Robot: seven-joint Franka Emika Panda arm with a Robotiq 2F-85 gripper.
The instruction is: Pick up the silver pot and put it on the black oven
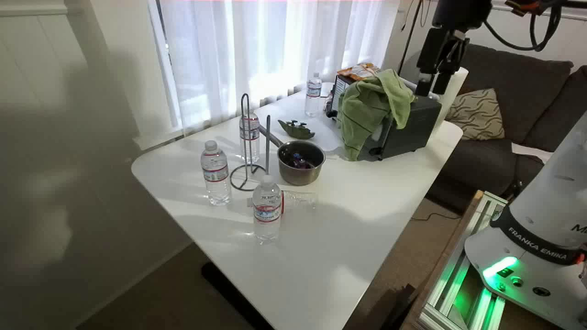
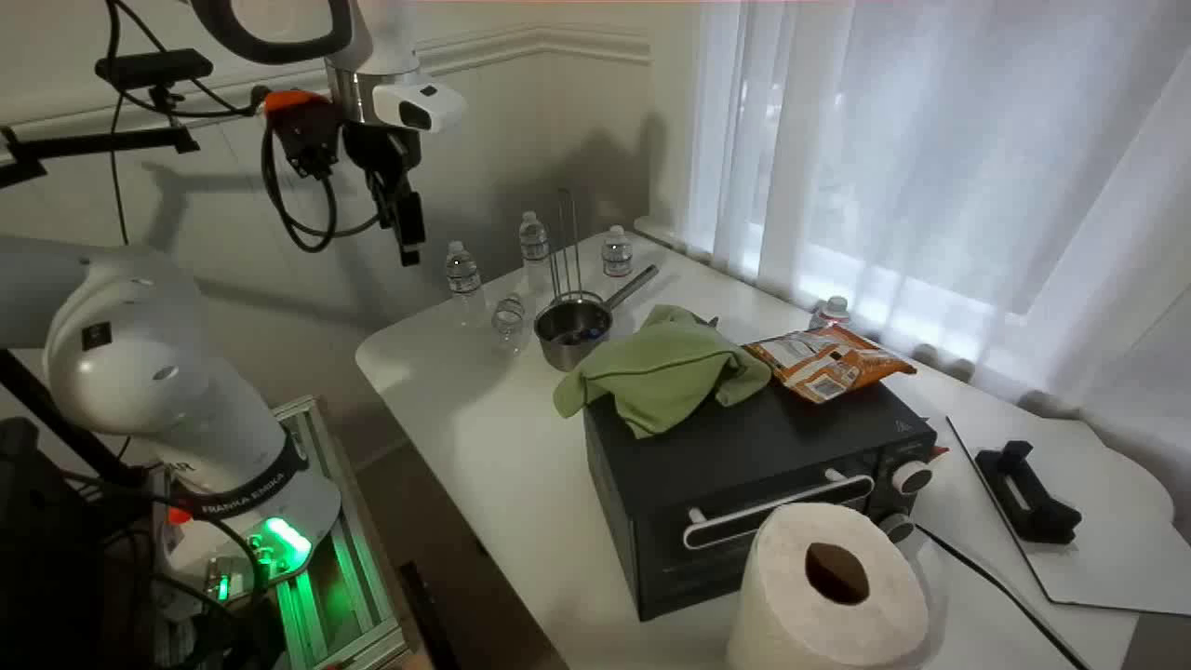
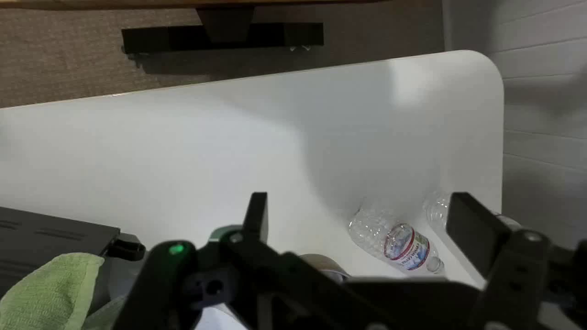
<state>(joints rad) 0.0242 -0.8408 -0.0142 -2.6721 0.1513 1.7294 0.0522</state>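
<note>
In an exterior view, the silver pot [image 1: 300, 174] sits upright on the white tabletop [image 1: 321, 261], something dark inside it, a wire stand [image 1: 250, 142] and water bottles [image 1: 267, 211] near it. The tool [image 1: 432, 87] hangs high, up and to the right of the pot, well apart. The black oven [image 1: 415, 126], partly covered by a green towel [image 1: 369, 114], stands to the pot's right.

In an exterior view, with an orange bag [image 2: 828, 361] on the oven, the tool hangs up and to the left of the pot, whose handle [image 2: 633, 287] angles toward the curtain [image 2: 884, 140].

In the wrist view, the tool's fingers [image 3: 474, 229] stand wide apart. A curved part of the pot shows low, the rest hidden behind the tool.
</note>
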